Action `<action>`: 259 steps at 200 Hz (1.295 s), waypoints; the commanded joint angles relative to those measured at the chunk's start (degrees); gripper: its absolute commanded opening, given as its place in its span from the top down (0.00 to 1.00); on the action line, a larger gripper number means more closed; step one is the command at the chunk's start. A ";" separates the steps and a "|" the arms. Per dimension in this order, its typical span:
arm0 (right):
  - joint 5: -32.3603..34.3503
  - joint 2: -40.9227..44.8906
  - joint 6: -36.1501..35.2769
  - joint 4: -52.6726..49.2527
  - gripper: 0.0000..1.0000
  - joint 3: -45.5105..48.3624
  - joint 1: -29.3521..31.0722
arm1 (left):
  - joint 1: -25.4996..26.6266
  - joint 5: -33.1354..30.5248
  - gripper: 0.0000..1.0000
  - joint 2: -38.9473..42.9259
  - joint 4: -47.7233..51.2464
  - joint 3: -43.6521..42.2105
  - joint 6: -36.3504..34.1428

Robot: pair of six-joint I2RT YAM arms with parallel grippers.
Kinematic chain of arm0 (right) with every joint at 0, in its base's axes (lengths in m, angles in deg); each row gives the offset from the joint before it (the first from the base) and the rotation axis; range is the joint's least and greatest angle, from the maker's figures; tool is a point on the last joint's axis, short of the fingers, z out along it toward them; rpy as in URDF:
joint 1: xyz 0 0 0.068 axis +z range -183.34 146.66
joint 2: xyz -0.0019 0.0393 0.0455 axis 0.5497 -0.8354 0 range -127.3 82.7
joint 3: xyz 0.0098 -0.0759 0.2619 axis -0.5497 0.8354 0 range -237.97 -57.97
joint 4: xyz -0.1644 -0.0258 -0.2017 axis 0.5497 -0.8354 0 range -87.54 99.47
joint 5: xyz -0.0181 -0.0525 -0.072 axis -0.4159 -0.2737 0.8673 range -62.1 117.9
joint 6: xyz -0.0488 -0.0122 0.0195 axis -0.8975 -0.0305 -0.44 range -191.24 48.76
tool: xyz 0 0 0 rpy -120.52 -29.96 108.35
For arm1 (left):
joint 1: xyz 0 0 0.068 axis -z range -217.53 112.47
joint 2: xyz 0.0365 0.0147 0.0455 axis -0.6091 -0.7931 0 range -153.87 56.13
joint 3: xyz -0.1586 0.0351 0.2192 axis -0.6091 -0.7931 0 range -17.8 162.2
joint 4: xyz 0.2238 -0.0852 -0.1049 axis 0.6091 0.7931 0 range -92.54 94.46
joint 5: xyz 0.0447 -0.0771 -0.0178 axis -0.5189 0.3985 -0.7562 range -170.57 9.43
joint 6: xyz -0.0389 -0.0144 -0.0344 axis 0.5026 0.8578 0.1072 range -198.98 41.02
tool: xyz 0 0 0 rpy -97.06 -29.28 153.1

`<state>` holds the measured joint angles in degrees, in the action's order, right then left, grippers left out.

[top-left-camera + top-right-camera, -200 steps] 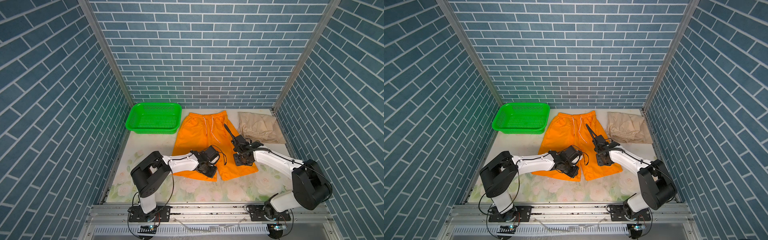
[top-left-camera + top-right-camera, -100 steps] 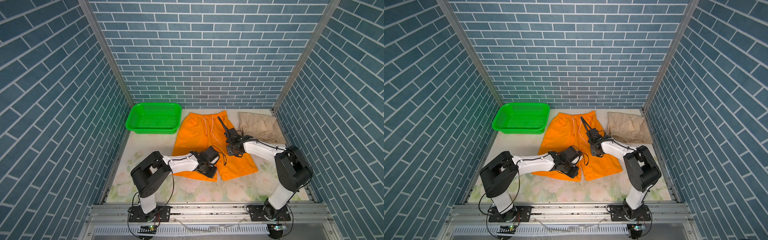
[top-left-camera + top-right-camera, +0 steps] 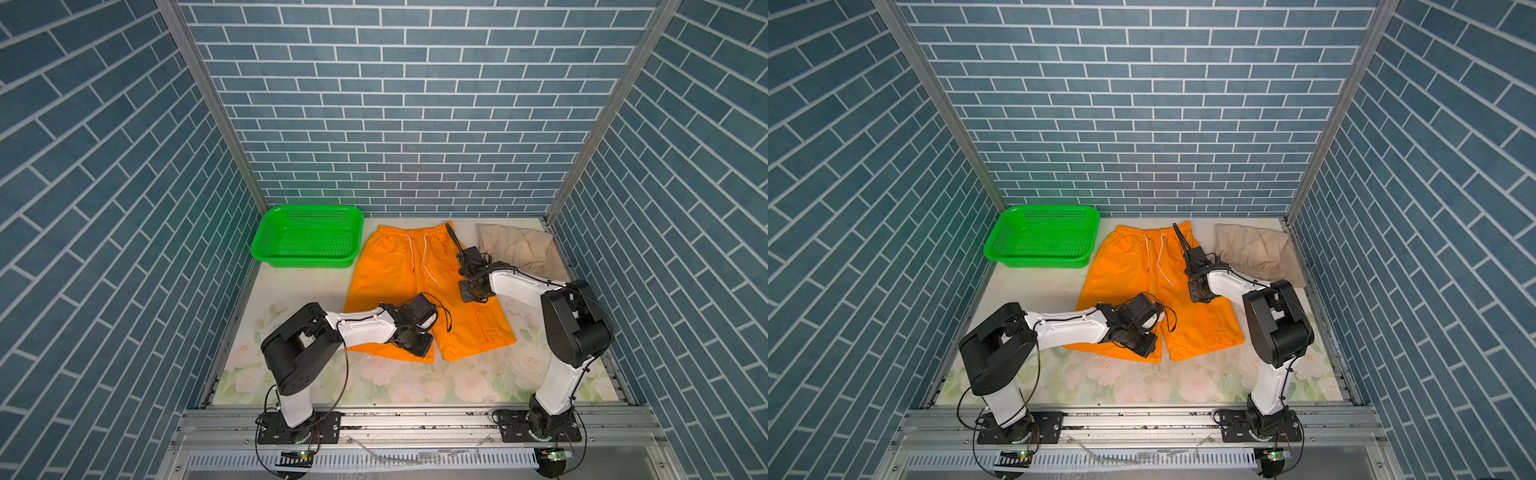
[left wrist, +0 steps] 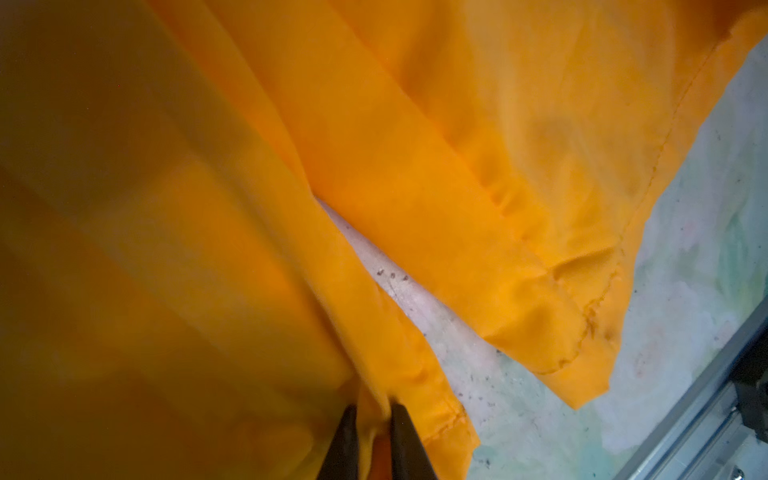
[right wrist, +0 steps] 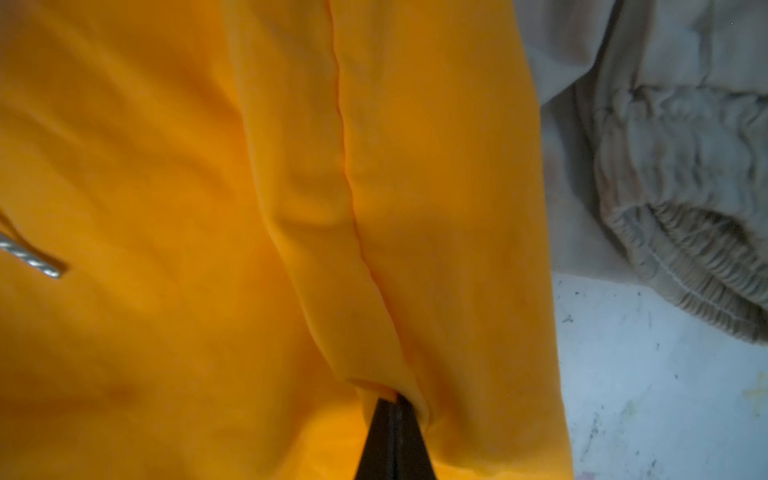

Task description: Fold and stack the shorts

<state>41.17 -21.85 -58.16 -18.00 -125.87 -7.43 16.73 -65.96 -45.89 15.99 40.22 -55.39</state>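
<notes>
From my seat I see the bright orange shorts [image 3: 399,286] [image 3: 1129,286] spread flat in the middle of the flower-printed tabletop [image 3: 374,382], waistband toward the back wall and both legs toward the arms. The cloth is thin and smooth, with a stitched side seam and hemmed leg ends. Two white twisted drawstring cords [image 3: 424,259] [image 5: 31,255] trail down from the gathered waist.

Just beside them, toward the right wall, the pale beige shorts [image 3: 515,249] [image 3: 1254,249] lie folded flat, slightly wrinkled. Their puckered elastic waistband [image 5: 685,249] is close to the orange edge.

My left gripper [image 4: 372,409] is closing on the bright orange shorts at the inner hem of a leg, with a pinch of cloth showing between its dark tapered fingers [image 4: 345,440]. My right gripper [image 5: 392,401] [image 3: 449,227] is partway down the orange side nearest the beige shorts. Its fingers [image 5: 376,440] are pressed together, and a raised ridge of orange cloth runs into their tips.

The green perforated plastic basket [image 3: 305,262] [image 3: 1038,262], rectangular with rounded corners and a mesh floor, sits at the back left. Both shorts lie outside it on the table, and the orange waistband is near its right wall.
</notes>
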 commanded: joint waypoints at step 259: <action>14.42 20.81 20.13 -11.34 0.31 16.69 5.19 | 2.02 3.75 0.88 -3.37 1.43 3.88 -1.02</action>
<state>46.66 2.94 -44.41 -27.77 -108.71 -2.89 18.18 -64.01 -48.14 16.86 43.26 -56.02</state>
